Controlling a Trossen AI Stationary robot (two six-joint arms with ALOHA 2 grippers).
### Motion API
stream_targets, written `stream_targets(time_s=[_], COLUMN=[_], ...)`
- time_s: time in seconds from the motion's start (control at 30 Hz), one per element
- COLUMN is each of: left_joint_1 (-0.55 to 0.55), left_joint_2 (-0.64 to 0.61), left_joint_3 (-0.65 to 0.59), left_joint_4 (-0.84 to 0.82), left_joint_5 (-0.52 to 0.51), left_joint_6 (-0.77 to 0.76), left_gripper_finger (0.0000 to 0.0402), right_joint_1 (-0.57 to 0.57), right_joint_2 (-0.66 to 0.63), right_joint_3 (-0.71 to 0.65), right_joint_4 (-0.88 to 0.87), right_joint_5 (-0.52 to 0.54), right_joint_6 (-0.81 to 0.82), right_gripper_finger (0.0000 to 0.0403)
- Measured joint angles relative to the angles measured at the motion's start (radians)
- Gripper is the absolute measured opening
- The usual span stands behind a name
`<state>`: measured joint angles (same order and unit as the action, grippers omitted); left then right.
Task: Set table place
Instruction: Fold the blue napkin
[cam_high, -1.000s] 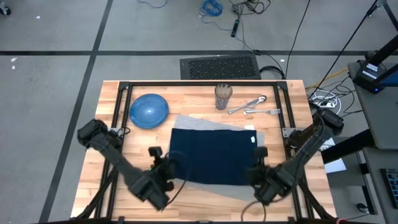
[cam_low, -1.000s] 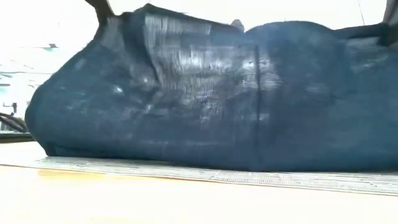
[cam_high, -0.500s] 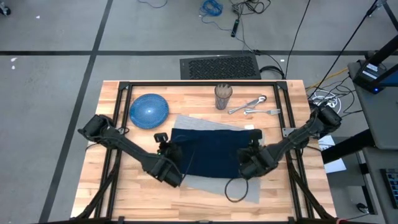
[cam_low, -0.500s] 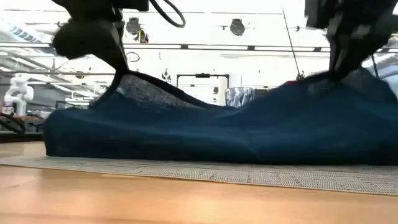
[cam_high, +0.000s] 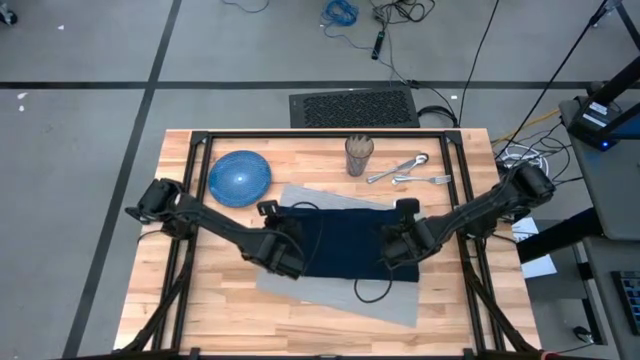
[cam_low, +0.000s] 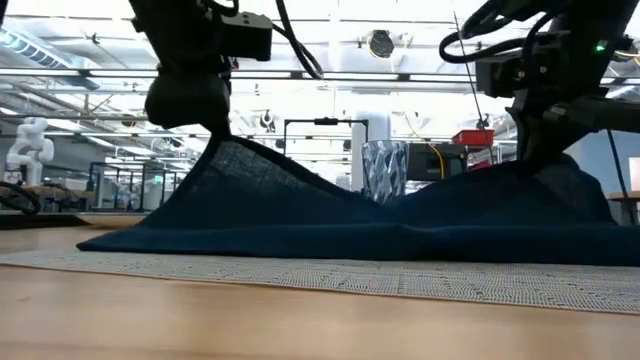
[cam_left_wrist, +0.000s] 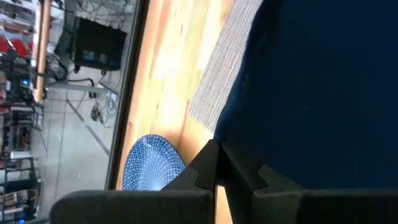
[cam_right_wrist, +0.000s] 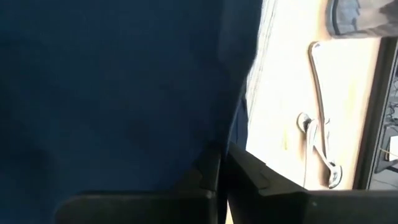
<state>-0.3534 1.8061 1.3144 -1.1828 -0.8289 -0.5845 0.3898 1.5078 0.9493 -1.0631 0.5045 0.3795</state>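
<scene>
- Table (cam_high: 150, 310): light wood top with black frame; grey placemat (cam_high: 330, 295) lies flat near its middle, skewed slightly to the edges.
- Navy napkin (cam_high: 345, 245): lies over the far part of the placemat; in the low view its two far corners are lifted off the mat while the cloth between them sags and rests on the mat (cam_low: 400, 280).
- Left gripper (cam_high: 283, 250): at the napkin's left side; wrist view shows its fingers (cam_left_wrist: 208, 168) pressed together with the cloth edge pinched between them.
- Right gripper (cam_high: 400, 243): at the napkin's right side; fingers (cam_right_wrist: 211, 168) likewise clamped on the cloth edge.
- Blue plate (cam_high: 239, 178): on bare wood beyond the mat's left far corner, apart from it.
- Glass (cam_high: 359, 155): upright at the far edge; cutlery (cam_high: 405, 170) lies just right of it, off the mat.
</scene>
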Motion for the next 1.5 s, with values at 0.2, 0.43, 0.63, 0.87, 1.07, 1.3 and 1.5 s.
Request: stream_targets(time_s=[0.2, 0.43, 0.63, 0.87, 1.07, 1.3, 1.5], left_joint_1=[0.007, 0.007, 0.029, 0.055, 0.06, 0.06, 0.06], left_joint_2=[0.0, 0.0, -0.001, -0.001, -0.001, -0.001, -0.001], left_joint_3=[0.0, 0.0, -0.006, -0.068, -0.123, -0.132, -0.132], left_joint_4=[0.002, -0.011, -0.059, -0.003, 0.067, 0.078, 0.076], left_joint_5=[0.018, 0.018, 0.018, 0.043, 0.047, 0.012, -0.004], left_joint_6=[0.017, 0.015, -0.015, -0.011, -0.002, -0.01, -0.012], left_gripper_finger=[0.0, 0.0, 0.0, 0.0, 0.0001, 0.005, 0.0106], right_joint_1=[-0.026, -0.065, -0.092, -0.124, -0.144, -0.165, -0.18], right_joint_2=[-0.028, -0.036, -0.036, -0.035, -0.035, -0.035, -0.035], right_joint_3=[-0.001, -0.001, -0.001, -0.001, -0.001, -0.001, -0.001], right_joint_4=[0.035, 0.049, 0.05, 0.05, 0.051, 0.054, 0.052], right_joint_5=[0.008, 0.016, 0.013, -0.016, -0.056, -0.113, -0.102], right_joint_6=[-0.043, -0.077, -0.094, -0.097, -0.094, -0.093, -0.093], right_gripper_finger=[0.0, 0.0, 0.0, 0.0, 0.0, 0.0003, 0.0042])
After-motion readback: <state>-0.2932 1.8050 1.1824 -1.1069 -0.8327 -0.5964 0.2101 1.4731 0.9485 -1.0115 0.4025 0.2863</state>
